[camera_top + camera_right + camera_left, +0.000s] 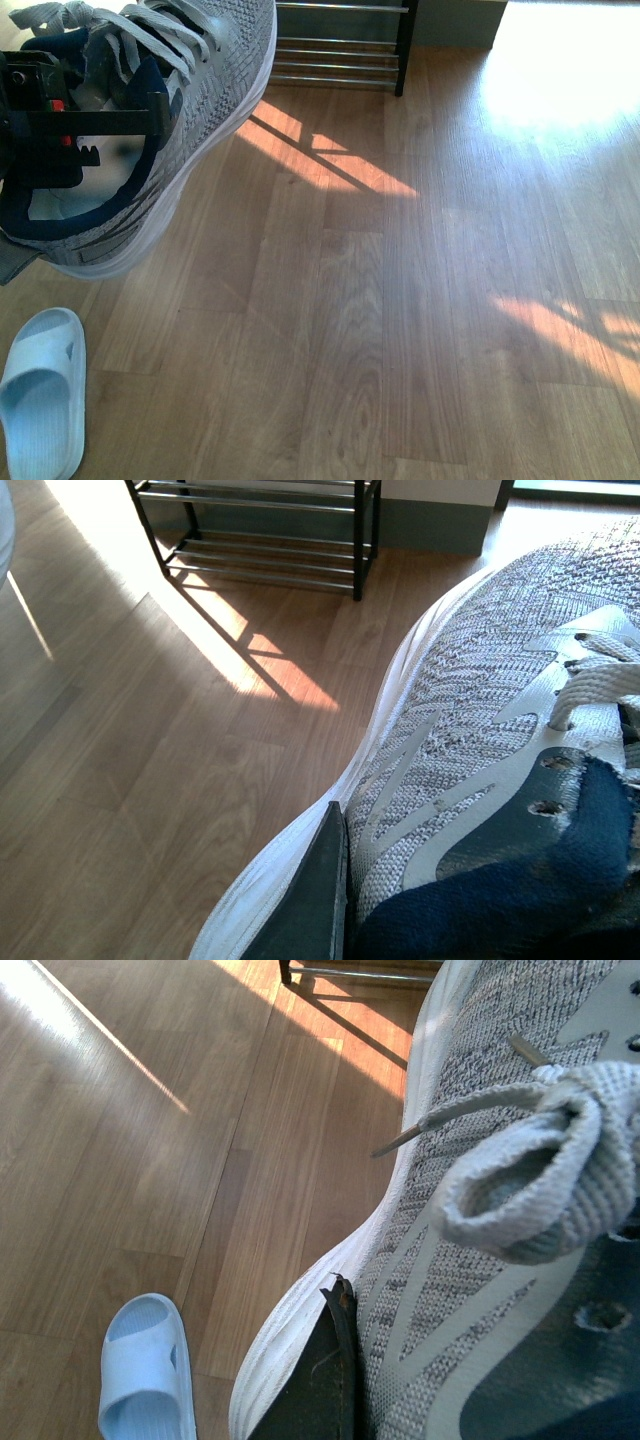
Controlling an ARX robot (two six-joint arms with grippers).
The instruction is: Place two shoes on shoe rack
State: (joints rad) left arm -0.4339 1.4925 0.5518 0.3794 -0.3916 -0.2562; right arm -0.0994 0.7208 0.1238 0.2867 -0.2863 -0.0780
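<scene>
My left claw [100, 140] is clamped on the collar of a grey knit sneaker [215, 70], held clear of the wooden floor [400, 330]. 1 pale blue slide sandal [40, 400] lies on the floor nearer me. Ahead stands the shoe rack [335, 65], and my right claw [350, 900] is closed on the side of a 2nd grey sneaker [470, 700].

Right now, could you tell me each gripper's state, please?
Left gripper: closed on a grey knit white-soled sneaker.
Right gripper: closed on a second grey knit sneaker.
</scene>
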